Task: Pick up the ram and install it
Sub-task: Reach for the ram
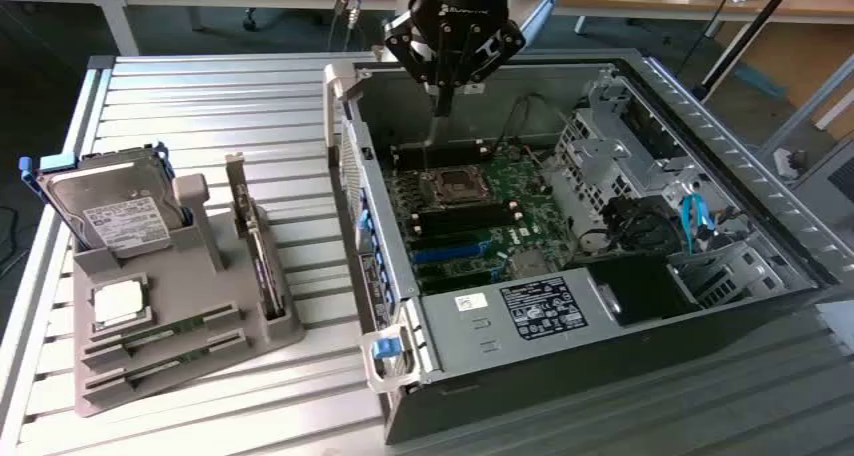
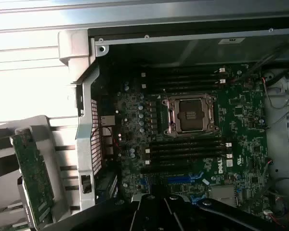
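black robot gripper (image 1: 442, 104) | fingers pressed together, empty | over open grey computer case (image 1: 601, 386) | thin green circuit-board ram stick (image 1: 150, 334) in grey plastic tray (image 1: 200, 246), well apart, exterior view's left

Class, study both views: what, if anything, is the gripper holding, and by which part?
Nothing appears to be held. The black gripper hangs over the open grey computer case; both thin green ram sticks lie in the grey plastic holder.

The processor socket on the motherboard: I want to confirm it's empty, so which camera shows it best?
The wrist view: the processor socket faces the camera nearly square-on, its metal frame and dark centre unobstructed. The exterior view shows it smaller and at a slant, inside the open computer case.
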Controlling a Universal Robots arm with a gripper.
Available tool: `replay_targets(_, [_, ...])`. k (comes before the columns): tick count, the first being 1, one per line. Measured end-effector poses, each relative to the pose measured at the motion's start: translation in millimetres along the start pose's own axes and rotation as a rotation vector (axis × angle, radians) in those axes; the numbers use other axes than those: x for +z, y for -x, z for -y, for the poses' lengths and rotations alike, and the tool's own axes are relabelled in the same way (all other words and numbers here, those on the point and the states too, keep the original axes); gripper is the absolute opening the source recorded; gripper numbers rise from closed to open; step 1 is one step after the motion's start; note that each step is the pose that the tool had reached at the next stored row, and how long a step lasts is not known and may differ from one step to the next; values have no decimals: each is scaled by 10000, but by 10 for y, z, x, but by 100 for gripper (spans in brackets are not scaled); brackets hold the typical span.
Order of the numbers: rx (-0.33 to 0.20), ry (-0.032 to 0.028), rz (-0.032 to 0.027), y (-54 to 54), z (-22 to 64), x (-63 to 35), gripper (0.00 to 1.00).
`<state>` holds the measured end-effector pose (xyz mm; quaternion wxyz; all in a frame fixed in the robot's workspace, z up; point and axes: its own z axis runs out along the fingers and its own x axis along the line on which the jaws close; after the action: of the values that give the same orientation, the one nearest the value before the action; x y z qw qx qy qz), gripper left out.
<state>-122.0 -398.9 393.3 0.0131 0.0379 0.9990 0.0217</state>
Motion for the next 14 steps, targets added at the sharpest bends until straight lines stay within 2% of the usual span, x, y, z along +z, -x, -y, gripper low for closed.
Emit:
replay_targets(6, [0,0,0,-23,2,0,11])
replay_targets(14, [-3,0,0,-410,31,-11,11])
